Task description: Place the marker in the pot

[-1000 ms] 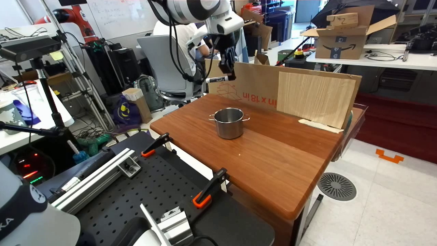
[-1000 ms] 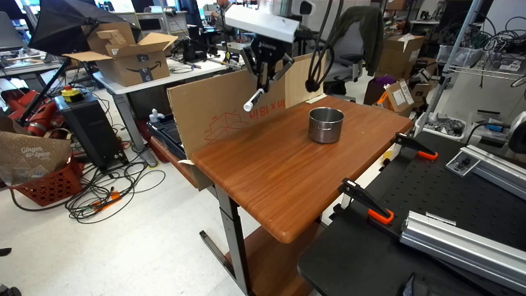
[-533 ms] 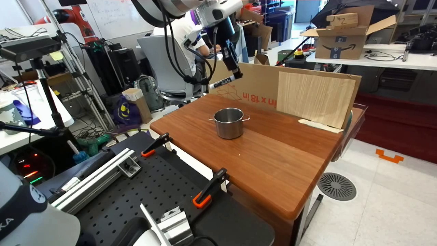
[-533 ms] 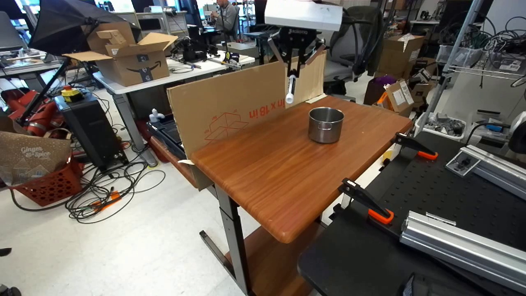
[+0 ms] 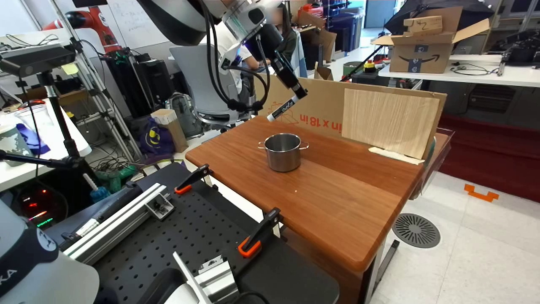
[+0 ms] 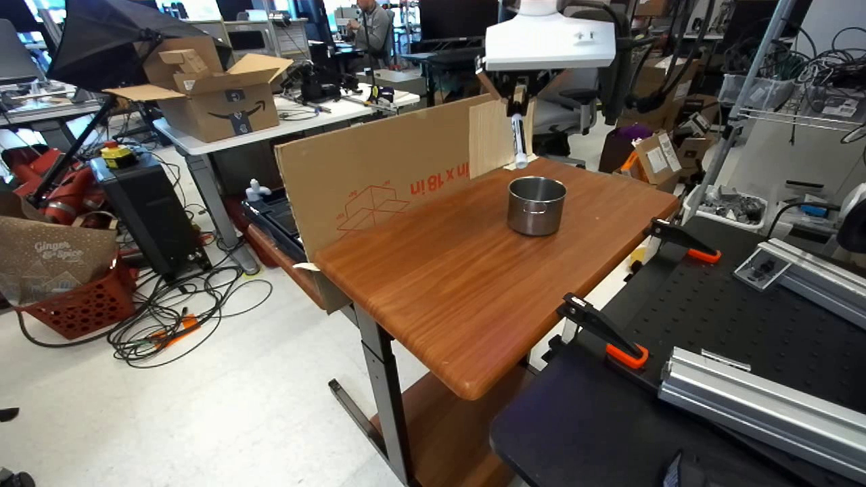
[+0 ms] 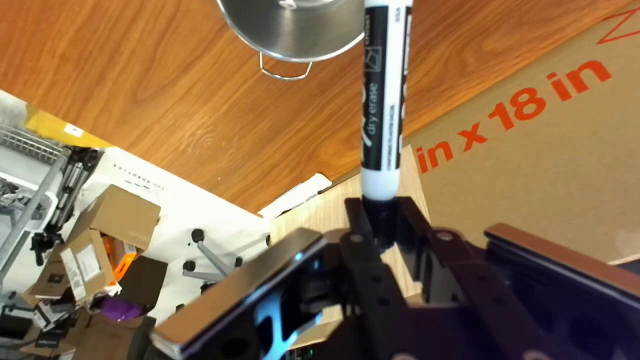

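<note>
Left of centre in the wrist view, the two-handled steel pot (image 7: 300,42) stands upright on the wood-grain tabletop (image 7: 150,90), its mouth partly out of frame. To its right, the dry erase marker (image 7: 384,95) overlaps the rim in that view only; in both exterior views it hangs tilted, higher than the pot and apart from it. Step in hand, as judged: carrying the marker to the pot; placement outstanding. The next move appears to call for bringing the free white end over the mouth, lowering it inside the wall, then releasing. The Robotiq gripper (image 7: 383,215) is closed down to the marker's thickness, fingers either side of the near end, hold apparently firm; no other contact visible. At far right stands the printed cardboard panel (image 7: 525,175), apart from the pot.
</note>
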Robot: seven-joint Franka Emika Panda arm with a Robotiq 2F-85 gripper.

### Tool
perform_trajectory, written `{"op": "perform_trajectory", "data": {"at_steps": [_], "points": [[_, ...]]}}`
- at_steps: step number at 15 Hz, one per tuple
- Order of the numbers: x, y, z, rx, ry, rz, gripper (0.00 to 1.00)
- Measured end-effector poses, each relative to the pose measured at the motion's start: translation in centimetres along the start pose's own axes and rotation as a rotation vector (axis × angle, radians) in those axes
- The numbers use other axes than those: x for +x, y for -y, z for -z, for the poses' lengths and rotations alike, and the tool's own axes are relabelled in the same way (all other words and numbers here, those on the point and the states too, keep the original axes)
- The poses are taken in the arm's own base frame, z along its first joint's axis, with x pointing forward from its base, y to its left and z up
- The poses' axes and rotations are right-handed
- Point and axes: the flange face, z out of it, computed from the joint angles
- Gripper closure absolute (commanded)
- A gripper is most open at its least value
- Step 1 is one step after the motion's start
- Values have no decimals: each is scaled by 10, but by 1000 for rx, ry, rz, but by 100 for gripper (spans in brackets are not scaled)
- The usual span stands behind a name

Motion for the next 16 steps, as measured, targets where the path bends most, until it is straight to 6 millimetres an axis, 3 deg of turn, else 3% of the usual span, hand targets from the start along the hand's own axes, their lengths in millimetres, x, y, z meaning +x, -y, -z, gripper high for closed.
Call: {"op": "perform_trajectory", "data": {"at_steps": [8,16], "points": [[-28,-20,-13,-4,-124,48,95],[-54,-38,-31,-28,-134,88,95]]}}
